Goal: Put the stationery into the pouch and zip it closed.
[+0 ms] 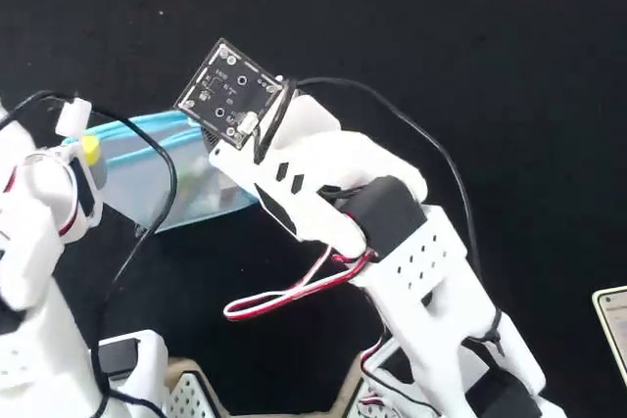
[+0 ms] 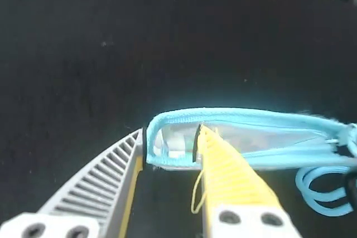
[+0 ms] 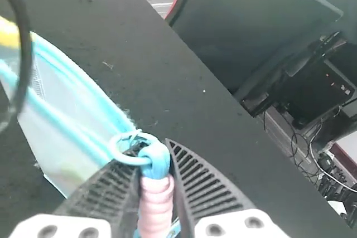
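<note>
black bench; the clear blue-trimmed pouch is held above it, mouth gaping at one end; left hand clenched on that end; right hand pinching the blue zip pull; zipping seems in hand; next, draw the pull along the track while the left anchors.

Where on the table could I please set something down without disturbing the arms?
The black table is bare on its far right, beyond the right arm, and along the far edge behind the translucent blue-trimmed pouch. The near left is crowded: the left arm, cables and the pouch sit close together.
</note>
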Tool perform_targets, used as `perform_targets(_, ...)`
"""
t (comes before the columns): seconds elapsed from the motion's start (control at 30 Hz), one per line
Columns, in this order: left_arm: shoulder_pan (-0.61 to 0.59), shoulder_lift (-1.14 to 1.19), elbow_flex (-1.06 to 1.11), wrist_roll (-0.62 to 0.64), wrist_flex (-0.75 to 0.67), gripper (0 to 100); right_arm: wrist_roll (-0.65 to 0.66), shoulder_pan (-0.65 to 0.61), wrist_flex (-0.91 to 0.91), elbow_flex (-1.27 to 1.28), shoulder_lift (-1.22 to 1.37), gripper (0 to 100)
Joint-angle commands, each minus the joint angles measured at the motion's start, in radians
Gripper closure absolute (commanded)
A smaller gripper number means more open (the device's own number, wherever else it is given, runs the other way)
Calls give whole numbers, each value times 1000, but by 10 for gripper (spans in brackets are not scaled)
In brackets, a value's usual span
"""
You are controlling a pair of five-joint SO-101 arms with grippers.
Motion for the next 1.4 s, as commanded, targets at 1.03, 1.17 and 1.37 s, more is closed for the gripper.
perform_targets(1.03,-12,-695,845,-371,-373,837,9,-38,-25,-50,-25,988)
perform_targets(1.17,-13,-694,909,-322,-548,837,9,-40,-18,-48,-27,988)
perform_targets(1.37,-13,-694,1046,-259,-810,837,103,-117,63,-53,-28,988)
